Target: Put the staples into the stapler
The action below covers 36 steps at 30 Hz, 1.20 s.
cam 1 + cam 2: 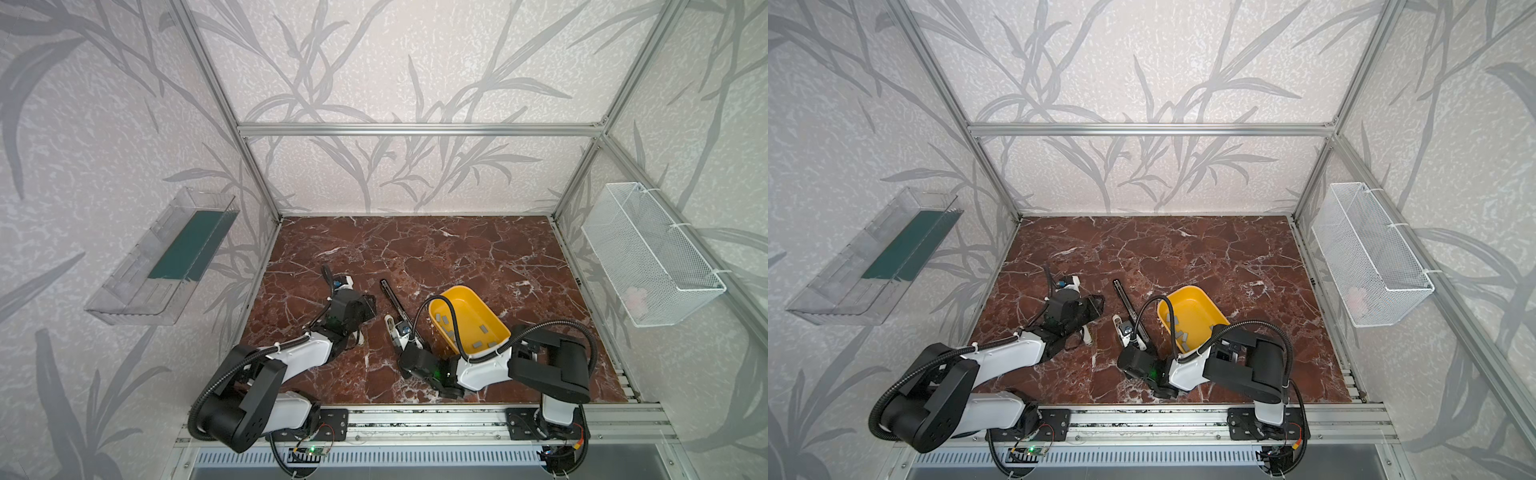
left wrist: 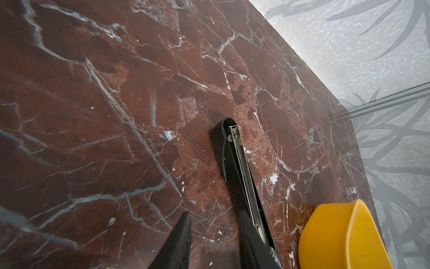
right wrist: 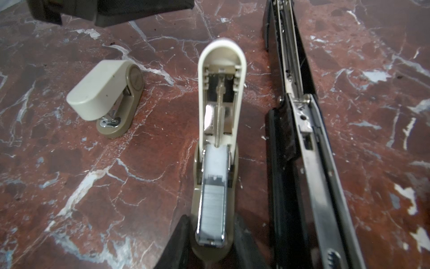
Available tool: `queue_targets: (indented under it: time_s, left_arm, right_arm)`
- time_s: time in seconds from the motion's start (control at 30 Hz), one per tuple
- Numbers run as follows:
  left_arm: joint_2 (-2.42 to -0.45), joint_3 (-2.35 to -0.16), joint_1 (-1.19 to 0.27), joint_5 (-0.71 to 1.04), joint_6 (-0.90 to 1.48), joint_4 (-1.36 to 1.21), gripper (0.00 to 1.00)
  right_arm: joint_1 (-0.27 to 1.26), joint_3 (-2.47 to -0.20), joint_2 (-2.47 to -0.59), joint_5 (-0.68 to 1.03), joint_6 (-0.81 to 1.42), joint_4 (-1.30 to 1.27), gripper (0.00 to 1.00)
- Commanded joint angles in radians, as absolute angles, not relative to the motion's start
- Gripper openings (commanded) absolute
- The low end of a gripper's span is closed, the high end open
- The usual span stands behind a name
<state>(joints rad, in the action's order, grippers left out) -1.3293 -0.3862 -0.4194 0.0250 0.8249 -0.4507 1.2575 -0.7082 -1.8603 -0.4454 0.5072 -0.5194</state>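
the red marble desk carries everything. the yellow tub stands toward its right front, and in both top views the right arm's cable crosses it. on the tub's left, near it but not touching, lies the black stapler. it is folded open flat with its metal rail facing up, and runs from beside the tub's near corner away toward the far left. further left of the tub, past the black stapler, the left claw sits close to the desk. the left wrist view shows both fingers, with a gap between them, so this claw is partly open. the right claw sits at the tub's near left, clamped on the base of the open cream stapler, a finger on each side. that stapler's lid is swung back and a silver strip of staples sits in its channel. it lies just beside the black stapler, on the side away from the tub. a closed cream stapler rests further from the tub again, near the left claw. several grey staple strips lie loose on the tub's floor.
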Motion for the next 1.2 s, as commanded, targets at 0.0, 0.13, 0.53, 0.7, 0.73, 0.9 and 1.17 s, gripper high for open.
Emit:
queue_targets:
  time_s: [0.0, 0.13, 0.53, 0.7, 0.73, 0.9, 1.17]
  left_arm:
    - [-1.345, -0.402, -0.415, 0.070, 0.855, -0.509, 0.31]
    - [-1.380, -0.414, -0.420, 0.087, 0.873, -0.499, 0.25]
    - [-1.395, -0.424, -0.446, 0.107, 0.874, -0.508, 0.17]
    - [-1.402, -0.434, -0.453, 0.133, 0.873, -0.492, 0.09]
    - [-1.406, -0.429, -0.454, 0.143, 0.877, -0.514, 0.08]
    - [-1.406, -0.399, -0.462, 0.123, 0.884, -0.563, 0.07]
    - [-1.436, -0.322, -0.497, 0.097, 0.934, -0.730, 0.04]
  right_arm:
    - [1.235, -0.708, -1.936, -0.374, 0.514, -0.346, 0.21]
    - [1.213, -0.739, -1.967, -0.338, 0.513, -0.341, 0.21]
    - [1.178, -0.787, -1.981, -0.327, 0.502, -0.318, 0.21]
    - [1.170, -0.817, -1.992, -0.311, 0.500, -0.308, 0.21]
    - [1.169, -0.819, -1.991, -0.314, 0.498, -0.309, 0.21]
    - [1.158, -0.824, -1.989, -0.303, 0.503, -0.313, 0.21]
    - [1.158, -0.830, -1.996, -0.294, 0.511, -0.321, 0.21]
